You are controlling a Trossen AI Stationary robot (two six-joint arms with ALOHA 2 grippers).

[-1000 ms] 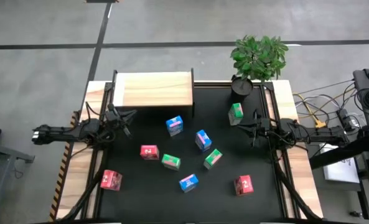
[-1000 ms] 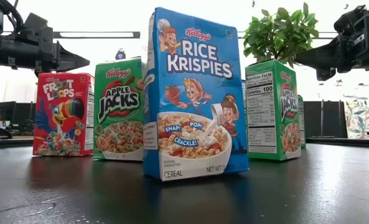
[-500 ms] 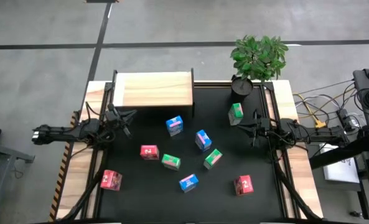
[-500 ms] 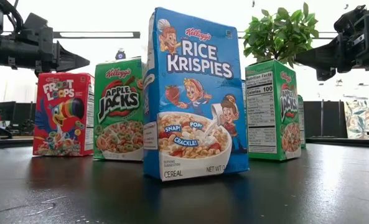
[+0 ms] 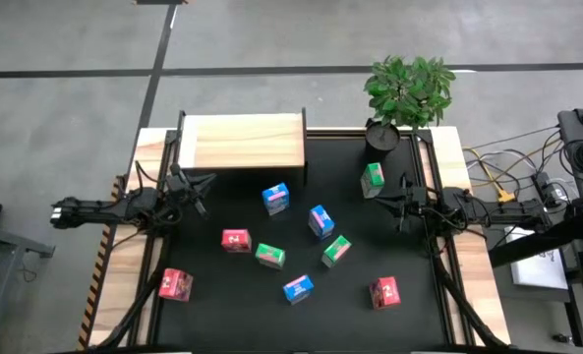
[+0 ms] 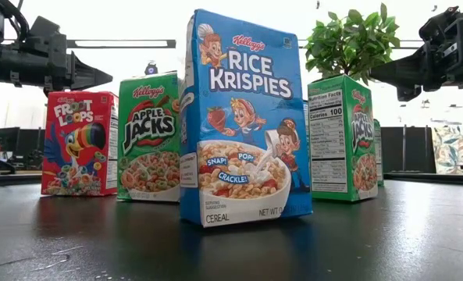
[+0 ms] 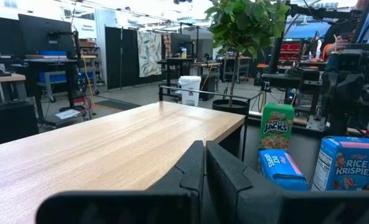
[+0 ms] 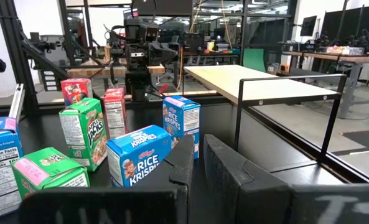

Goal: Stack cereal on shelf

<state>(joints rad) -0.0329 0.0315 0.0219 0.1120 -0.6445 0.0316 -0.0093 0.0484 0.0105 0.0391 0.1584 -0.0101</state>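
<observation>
High view shows the shelf (image 5: 242, 142) bare at the desk's (image 5: 212, 295) far edge, boxes scattered. Low and wrist views read their labels. Left gripper (image 5: 204, 181) and right gripper (image 5: 378, 200) are clenched, empty.

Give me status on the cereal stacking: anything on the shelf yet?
Nothing done: the shelf top is bare. Nothing in hand: left gripper and right gripper are shut and empty, at the mat's sides. All still to do: the nine boxes seen from above sit on the mat, e.g. a blue box.
</observation>
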